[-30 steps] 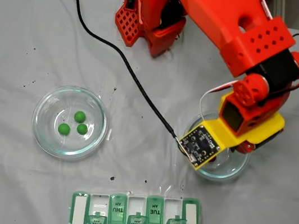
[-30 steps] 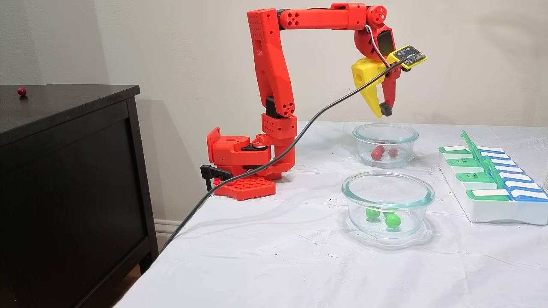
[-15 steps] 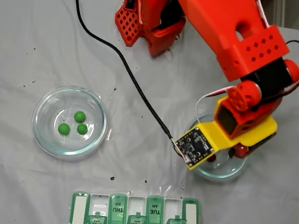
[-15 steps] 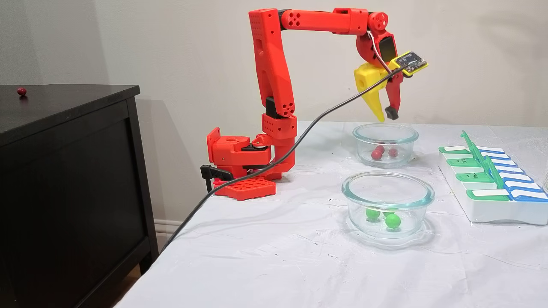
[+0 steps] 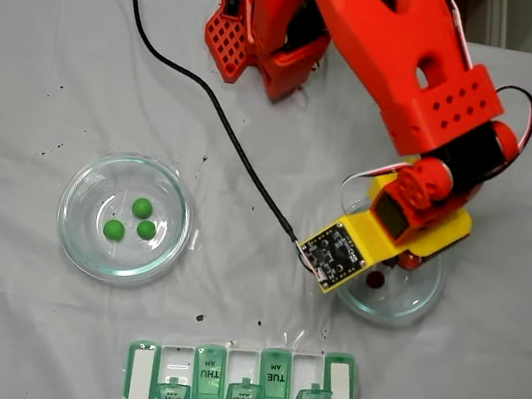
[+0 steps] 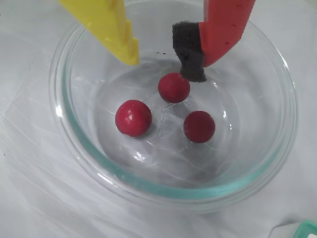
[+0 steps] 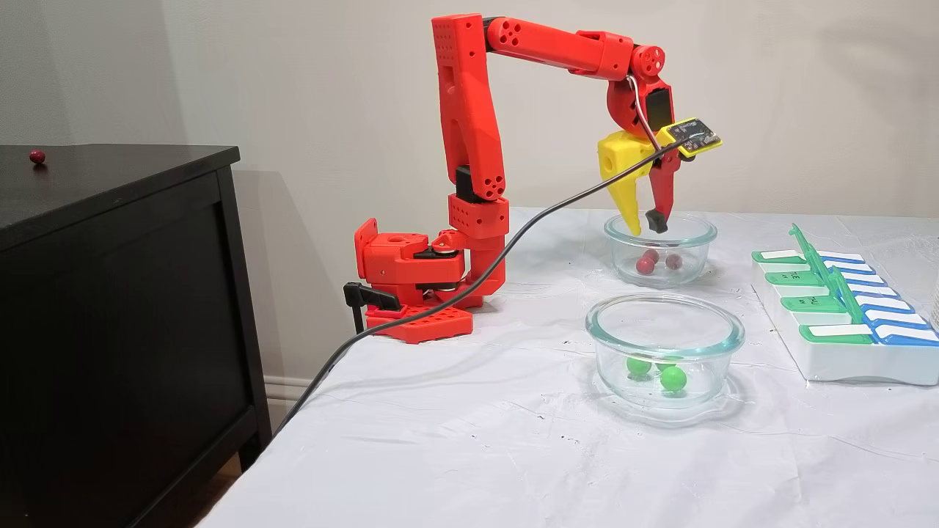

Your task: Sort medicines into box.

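Wrist view, tool (image 6: pixel 163 57) spread apart over red balls (image 6: pixel 174 88), wrinkled white cloth (image 7: pixel 469 440), perhaps paper

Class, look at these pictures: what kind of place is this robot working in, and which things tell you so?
Probably a room in a home, not a lab. A white cloth covers the table, a dark wooden cabinet stands against a plain wall with a skirting board, and a weekly pill organizer lies beside two glass bowls.

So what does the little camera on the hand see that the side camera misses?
Wrist view: the three red balls close up, clearly apart, and the black pad on the red finger. Side fixed view: the whole arm, the green balls, the pill box, a stray red ball on the cabinet. Both: the open hand at the glass dish.
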